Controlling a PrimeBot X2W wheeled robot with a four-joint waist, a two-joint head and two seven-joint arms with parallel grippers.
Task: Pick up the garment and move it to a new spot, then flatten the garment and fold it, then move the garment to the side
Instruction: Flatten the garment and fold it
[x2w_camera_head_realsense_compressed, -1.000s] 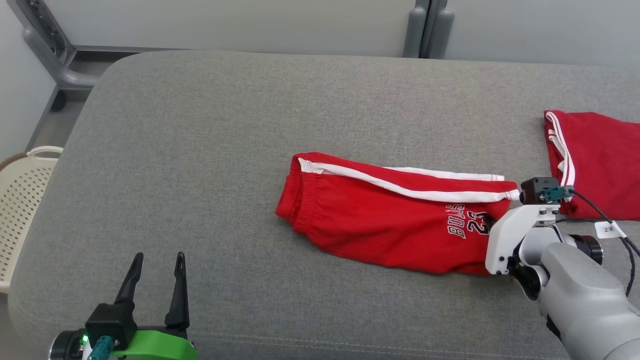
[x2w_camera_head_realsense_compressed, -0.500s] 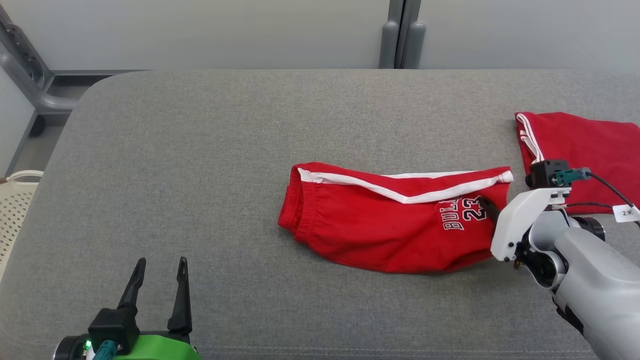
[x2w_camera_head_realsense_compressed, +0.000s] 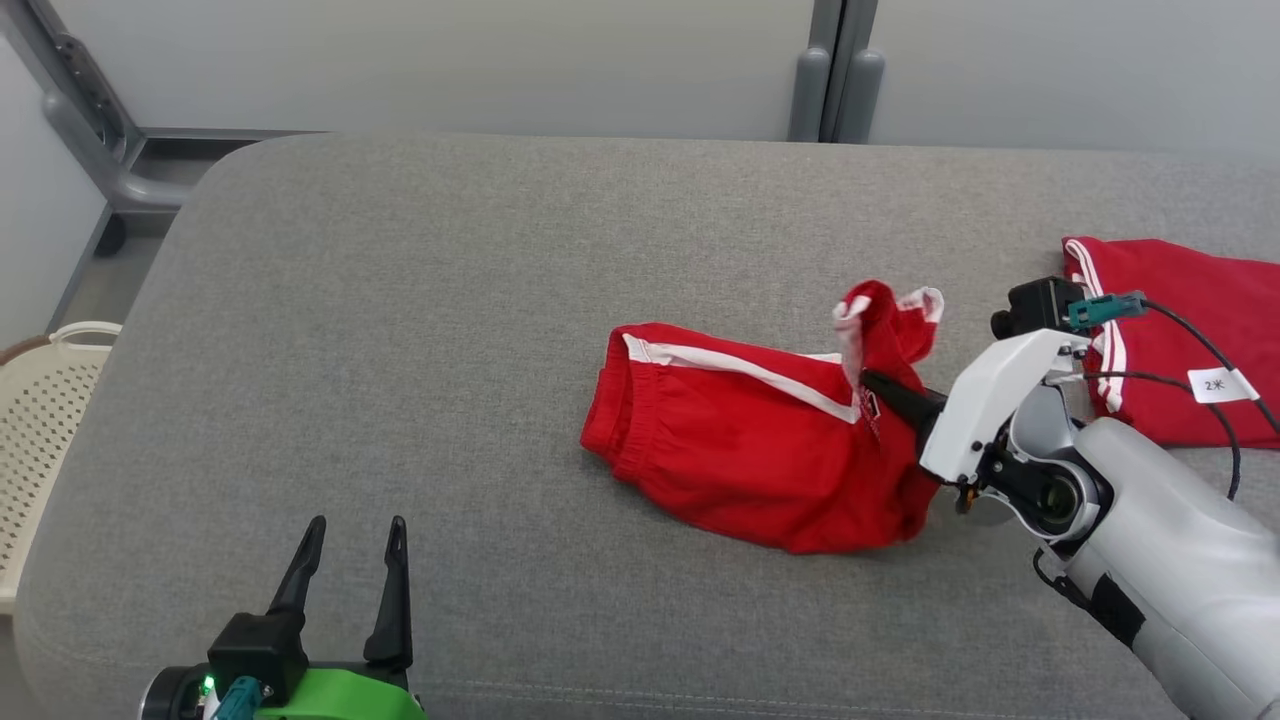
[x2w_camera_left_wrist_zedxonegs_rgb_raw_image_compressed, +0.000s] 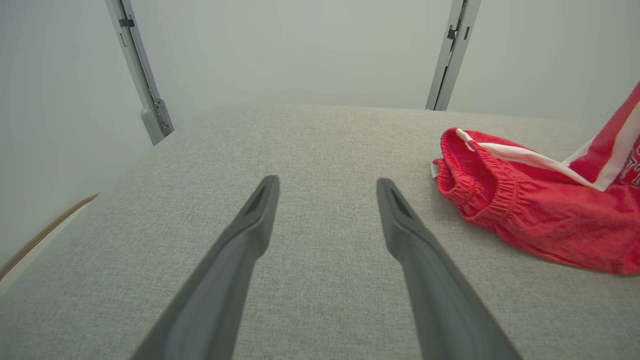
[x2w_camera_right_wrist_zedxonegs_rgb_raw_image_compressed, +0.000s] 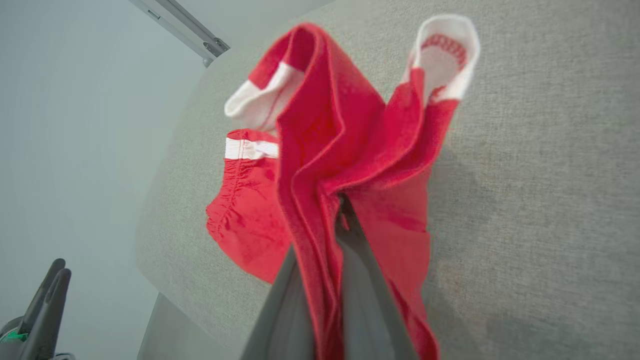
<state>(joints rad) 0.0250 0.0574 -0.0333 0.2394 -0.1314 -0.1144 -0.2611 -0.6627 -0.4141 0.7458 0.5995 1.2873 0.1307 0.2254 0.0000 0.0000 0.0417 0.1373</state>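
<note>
While your right gripper (x2w_camera_head_realsense_compressed: 868, 381) pinches the red shorts (x2w_camera_head_realsense_compressed: 740, 455), their hem end stands lifted.
Your left gripper (x2w_camera_head_realsense_compressed: 357, 524) hangs wide open near the grey cushion's (x2w_camera_head_realsense_compressed: 420, 300) front edge; the waistband end lies mid-cushion.

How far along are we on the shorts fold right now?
Not done yet: the red shorts appear halved, leg over leg, but the fold of hem end over waistband half is still under way. In hand: the right gripper is shut on their hem end, holding it raised off the grey cushion while the waistband lies flat; the left gripper hangs open, apart. Left: lay that fold down, then move the shorts aside.
</note>
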